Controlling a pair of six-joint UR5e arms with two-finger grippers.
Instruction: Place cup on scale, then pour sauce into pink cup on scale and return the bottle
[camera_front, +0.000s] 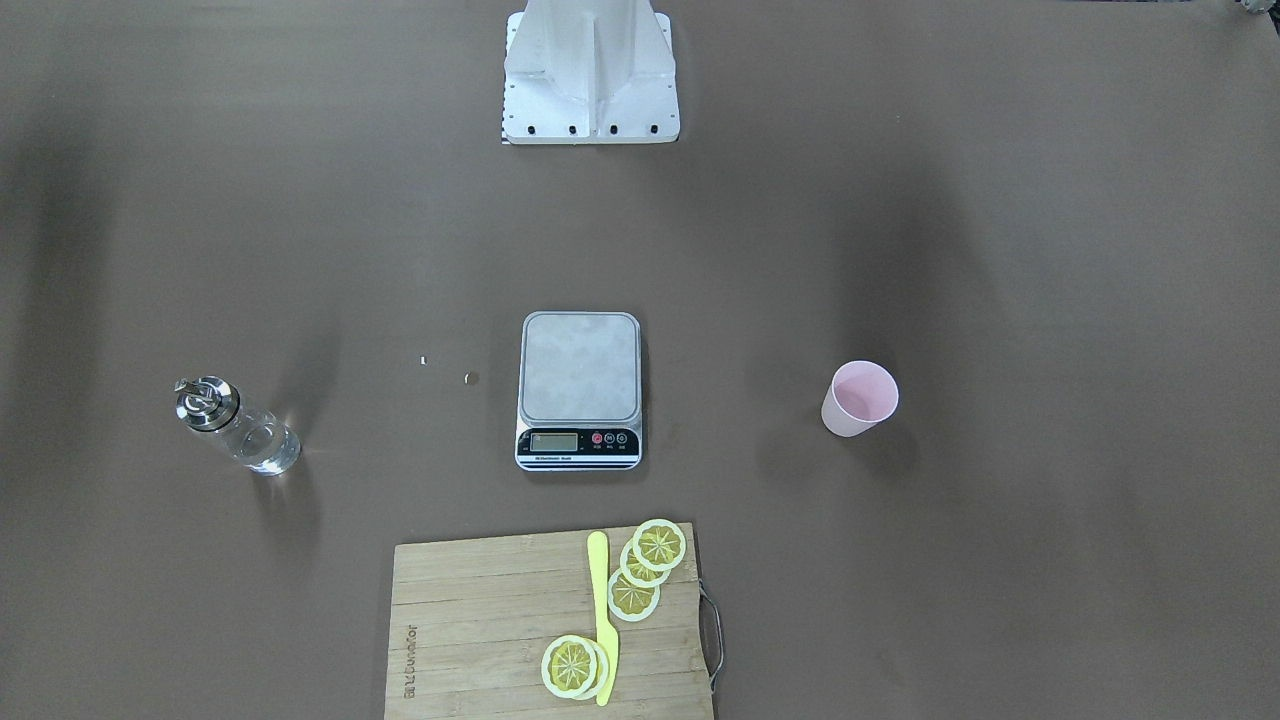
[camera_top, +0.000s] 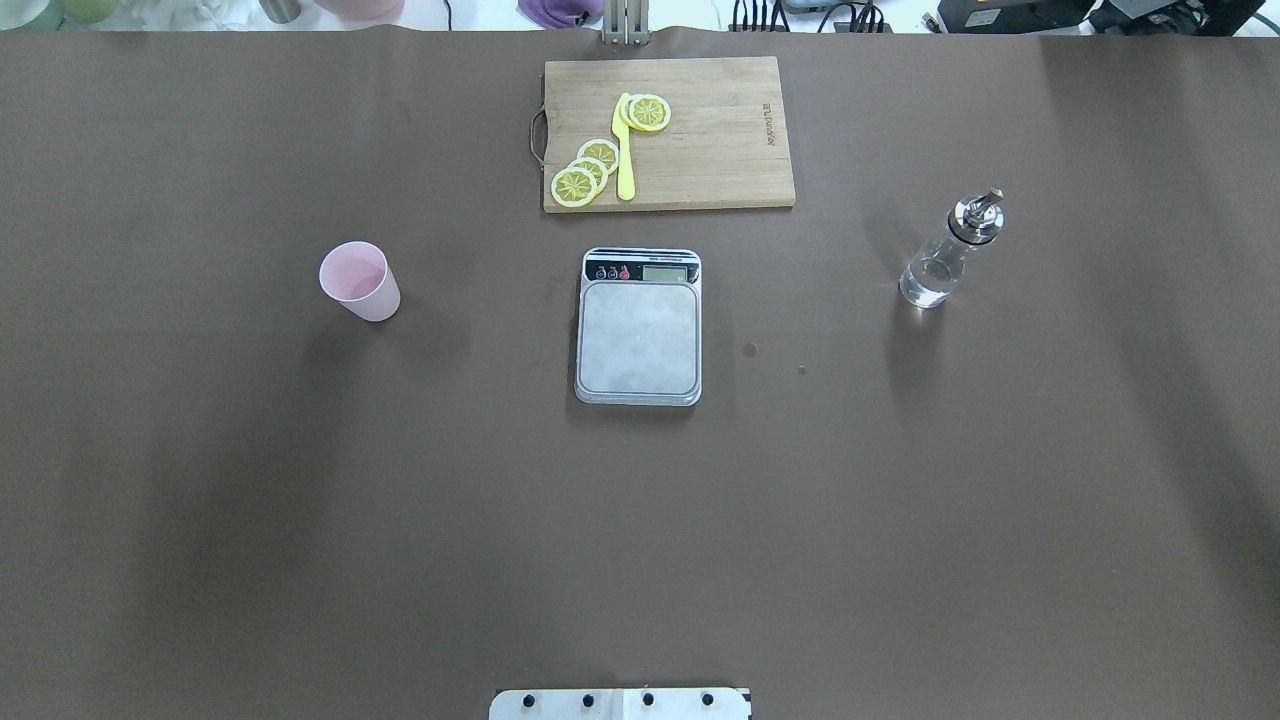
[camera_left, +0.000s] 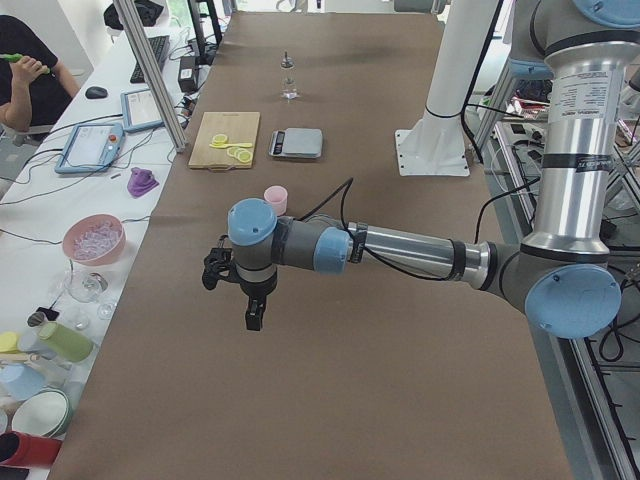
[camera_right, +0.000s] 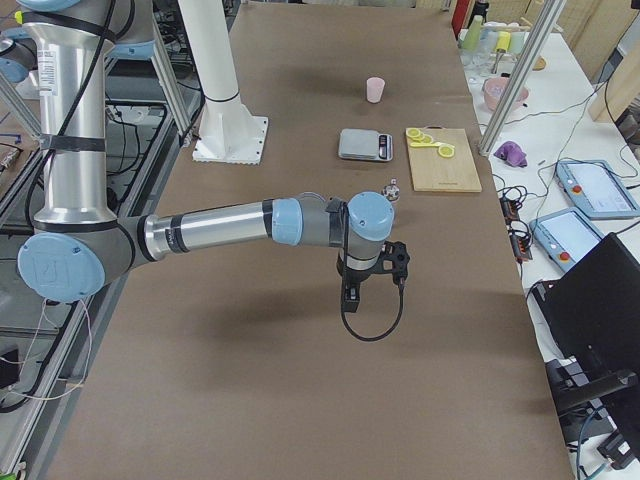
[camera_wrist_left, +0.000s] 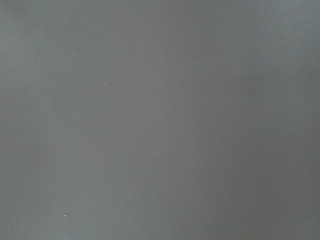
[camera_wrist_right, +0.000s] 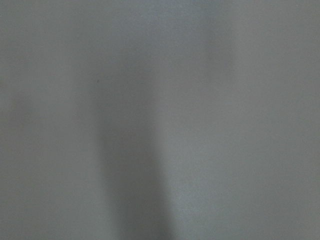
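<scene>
One cup (camera_top: 358, 281), one scale (camera_top: 638, 335), one bottle (camera_top: 945, 258)

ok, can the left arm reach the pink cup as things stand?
Probably yes: the cup stands upright and alone on the table, on the same side as the left arm, with nothing between them.
</scene>
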